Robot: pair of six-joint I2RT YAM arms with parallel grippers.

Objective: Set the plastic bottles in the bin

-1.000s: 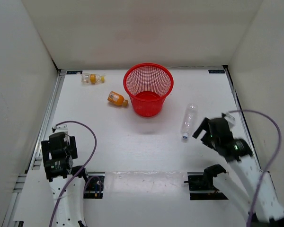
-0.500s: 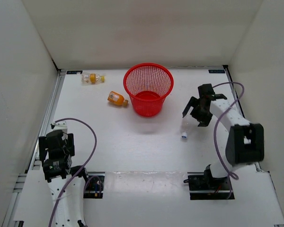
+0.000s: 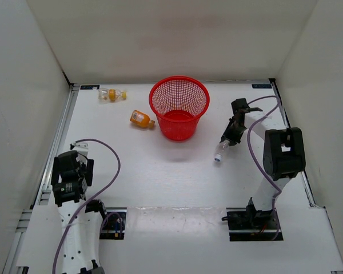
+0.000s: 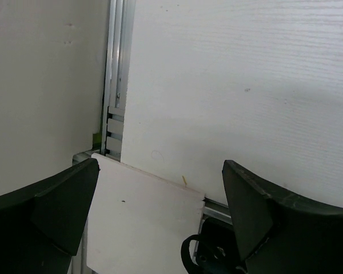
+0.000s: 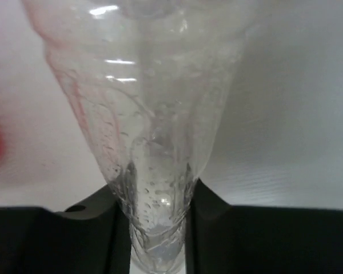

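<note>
The red mesh bin (image 3: 152, 103) stands at the back middle of the table. Left of it lie a clear bottle with an orange cap (image 3: 112, 94) and a stubby orange bottle (image 3: 141, 119). The slim clear bottle (image 3: 220, 150) is to the bin's right, its cap end pointing toward the near side. My right gripper (image 3: 231, 135) is shut on it. In the right wrist view the bottle (image 5: 148, 103) is squeezed thin between my right gripper's (image 5: 158, 197) black fingers (image 5: 97, 228). My left gripper (image 3: 72, 176) is open over the near left corner, nothing between its fingers (image 4: 160, 171).
White walls enclose the table on three sides. A metal rail (image 4: 115, 85) runs along the left edge. Purple cables loop from both arms (image 3: 111, 171). The right arm's upright link (image 3: 282, 154) stands near the right wall.
The right arm swung from the near right out to the slim bottle and shut on it. The bottle's cap end shifted slightly left. The left arm barely moved.
</note>
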